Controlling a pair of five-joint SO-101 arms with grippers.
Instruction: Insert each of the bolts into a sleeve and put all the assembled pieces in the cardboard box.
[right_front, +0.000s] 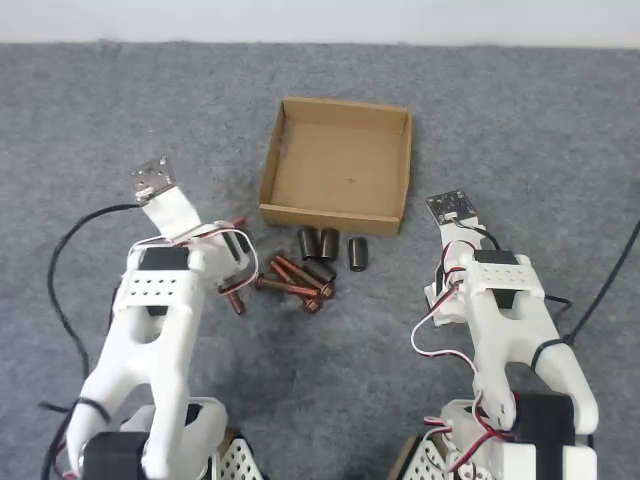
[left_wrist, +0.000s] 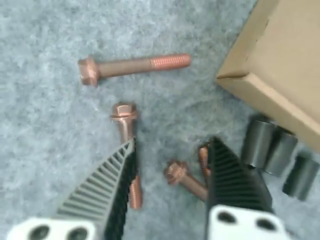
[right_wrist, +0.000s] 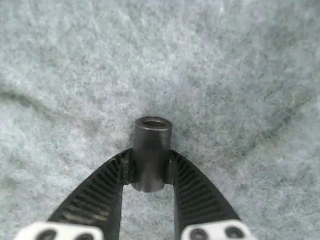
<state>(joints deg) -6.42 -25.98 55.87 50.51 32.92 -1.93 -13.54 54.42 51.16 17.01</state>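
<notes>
Nothing is assembled or in the cardboard box (right_front: 332, 217) yet. The right gripper (right_wrist: 150, 156) pinches one sleeve (right_wrist: 152, 142) in its jaws; the left gripper (left_wrist: 172, 144), jaws spread, hangs over loose bolts (left_wrist: 134, 65) on the table (right_front: 530, 120).

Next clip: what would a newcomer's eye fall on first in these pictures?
First, the right gripper, shut on a short black cylindrical sleeve whose hollow end faces the wrist camera. Next, the cluster of copper-coloured flanged bolts on the arms' side of the open-topped brown cardboard box, with the left gripper open right over them. Four more black sleeves lie by the box's near wall.
</notes>
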